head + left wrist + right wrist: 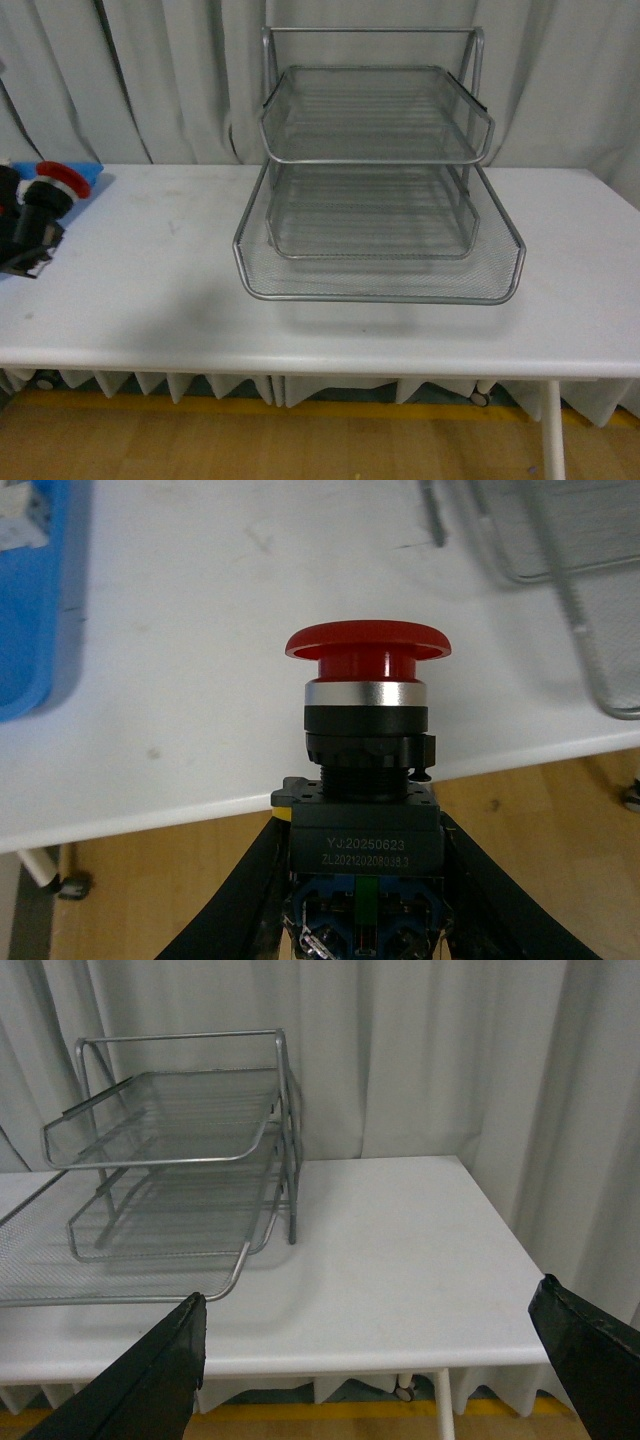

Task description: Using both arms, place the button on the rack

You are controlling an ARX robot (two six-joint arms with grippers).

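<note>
Left end effector (pixel 362 865) is clamped on the black body of the button (pixel 365 730), out by the left edge of the tabletop (pixel 150 280). That's well apart from the rack (pixel 380 297), which sits mid-tabletop toward the far edge. Right end effector (pixel 365 1360) is spread wide, holding nothing.

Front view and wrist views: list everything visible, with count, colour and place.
button: one, red cap, black body, held at table's left end
rack: one, silver, three tiers, mid-table towards the back
tray: one, blue, table's far left
table: one, white
curtain: grey, behind table
floor: wooden, below table
left gripper: black, shut on button
right gripper: black, open, empty, seen only in its wrist view
</note>
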